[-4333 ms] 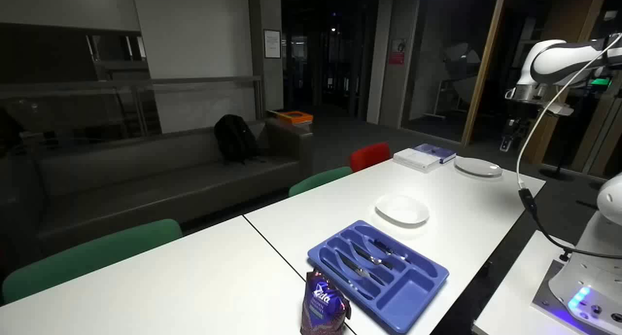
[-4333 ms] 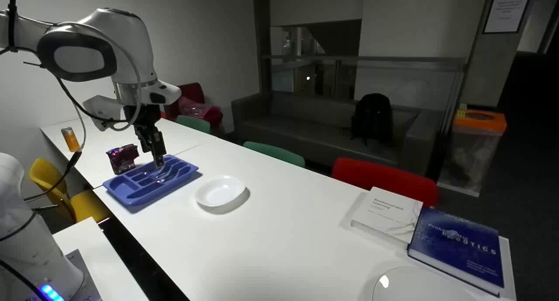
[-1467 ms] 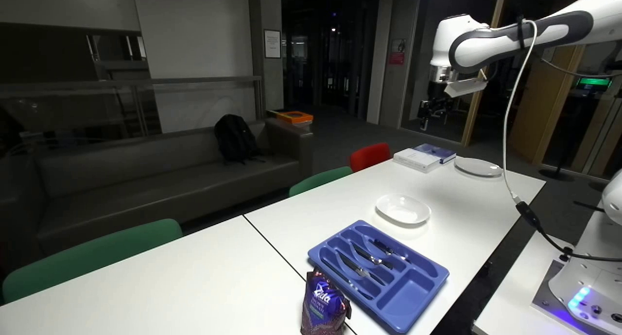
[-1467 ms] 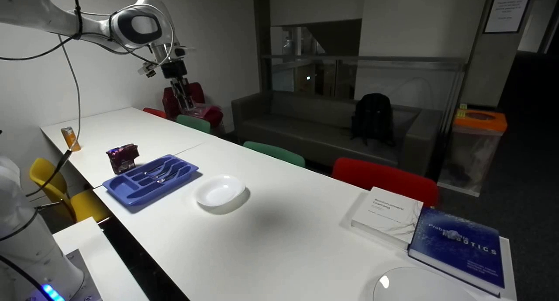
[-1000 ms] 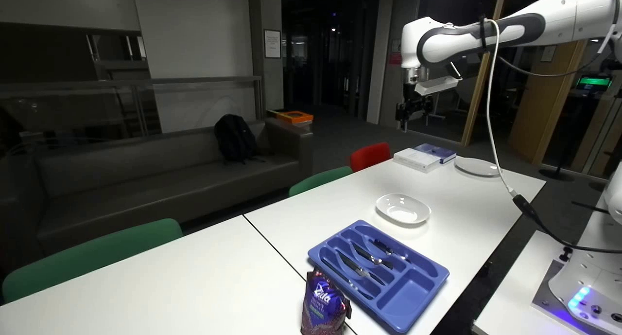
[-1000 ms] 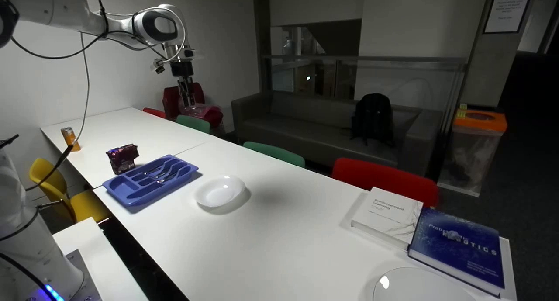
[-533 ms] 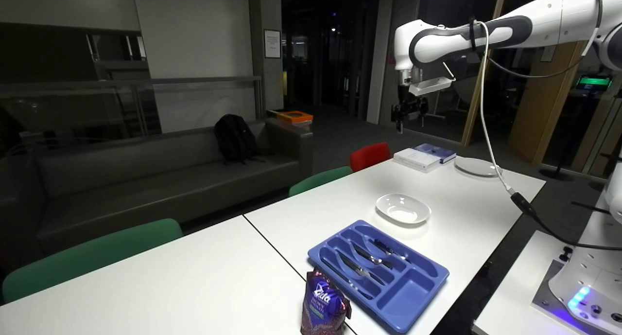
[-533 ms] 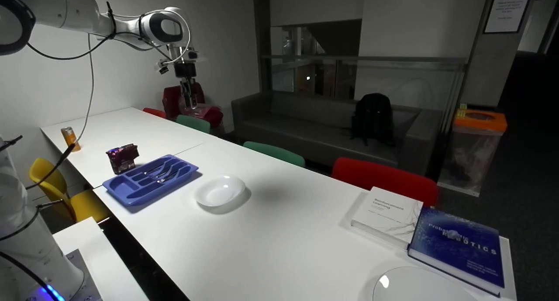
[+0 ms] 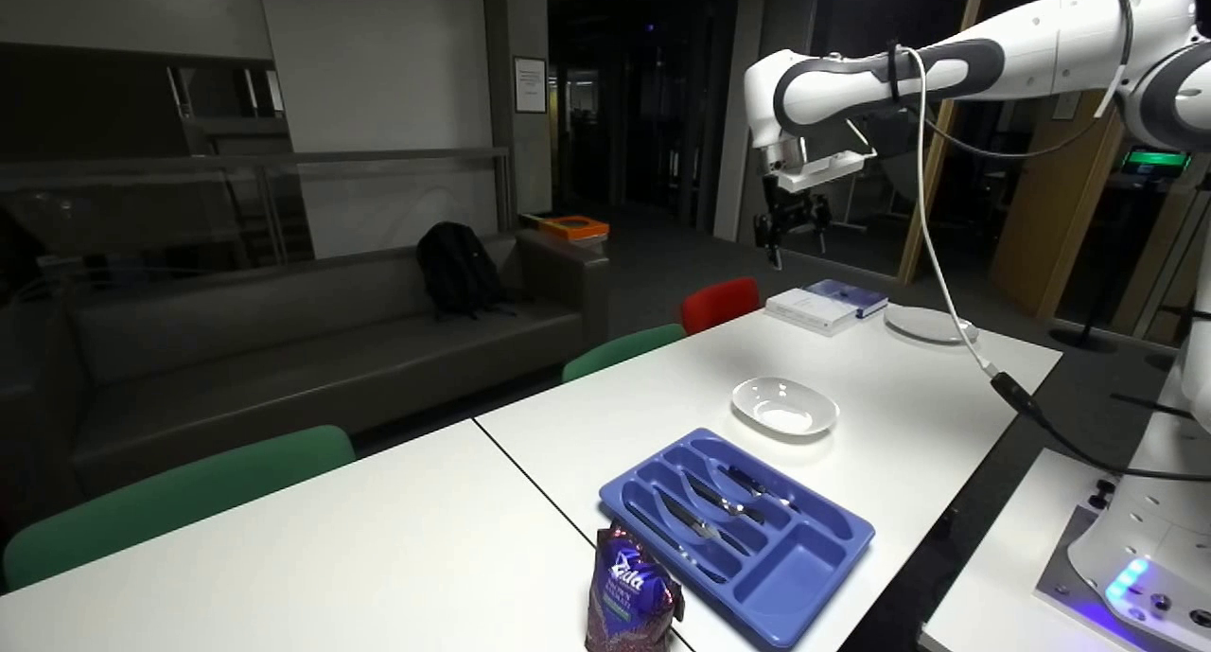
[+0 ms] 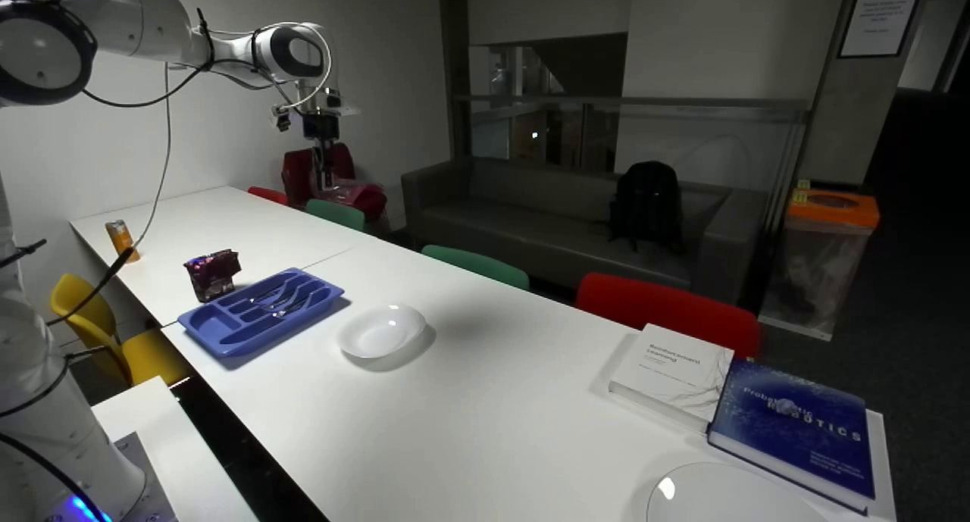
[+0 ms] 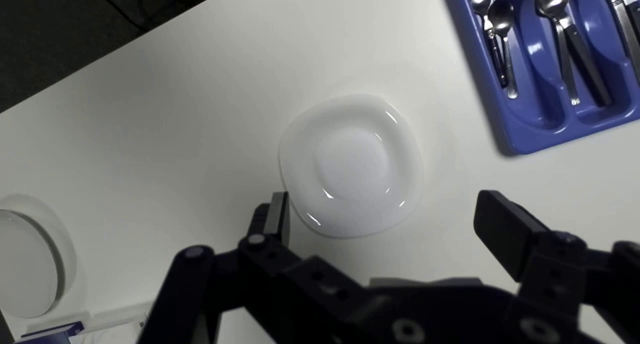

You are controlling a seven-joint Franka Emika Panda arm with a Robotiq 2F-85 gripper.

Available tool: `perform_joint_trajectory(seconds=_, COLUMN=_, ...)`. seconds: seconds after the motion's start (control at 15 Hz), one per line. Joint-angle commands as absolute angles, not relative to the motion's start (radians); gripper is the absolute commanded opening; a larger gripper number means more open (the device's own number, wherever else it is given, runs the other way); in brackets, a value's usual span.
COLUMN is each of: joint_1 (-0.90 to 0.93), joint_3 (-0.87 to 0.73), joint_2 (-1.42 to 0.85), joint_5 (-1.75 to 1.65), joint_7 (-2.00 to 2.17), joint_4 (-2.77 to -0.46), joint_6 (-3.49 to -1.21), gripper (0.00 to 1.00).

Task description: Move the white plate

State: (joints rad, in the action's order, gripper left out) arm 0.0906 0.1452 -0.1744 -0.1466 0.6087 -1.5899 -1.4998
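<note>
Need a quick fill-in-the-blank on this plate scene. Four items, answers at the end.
1. Of the blue tray and the blue book, the white plate lies nearer the blue ____.
2. In the wrist view, the fingers stand not shut but ____.
3. The white book is titled Reinforcement ____.
4. The backpack on the sofa is colored ____.

Missing words: tray; open; Learning; black.

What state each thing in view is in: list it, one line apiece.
Hand: open, holding nothing
White plate: face up, empty
Blue tray: face up, cutlery inside
Purple bag: standing; sealed or not, cannot tell
Orange can: standing; opened or not, cannot tell
White book: closed, flat
Blue book: closed, flat
White oval disc: lying flat
Backpack: upright
Base light: lit blue
</note>
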Motion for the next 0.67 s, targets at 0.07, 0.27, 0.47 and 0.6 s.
perform_joint_trajectory(seconds=0.07, joint_1=0.185, joint_3=0.127, joint_2=-0.372, joint_5=-0.187, joint_7=0.645, joint_4=-1.303, joint_6=-1.348, gripper=1.0)
perform_joint_trajectory(seconds=0.27, joint_1=0.256, joint_3=0.114, joint_2=-0.475, joint_5=-0.277, joint_7=0.608, joint_4=-1.156, joint_6=-1.275, gripper=1.0)
perform_joint_trajectory(seconds=0.47, joint_1=0.263, joint_3=0.102, joint_2=-0.445, joint_5=-0.247, joint_7=0.622, joint_4=-1.225, joint_6=-1.325, gripper=1.0)
perform_joint_trajectory(seconds=0.6, joint_1=0.249, joint_3=0.131, joint_2=-0.465, joint_5=-0.263, joint_7=0.629, joint_4=-1.204, joint_6=-1.321, gripper=1.0)
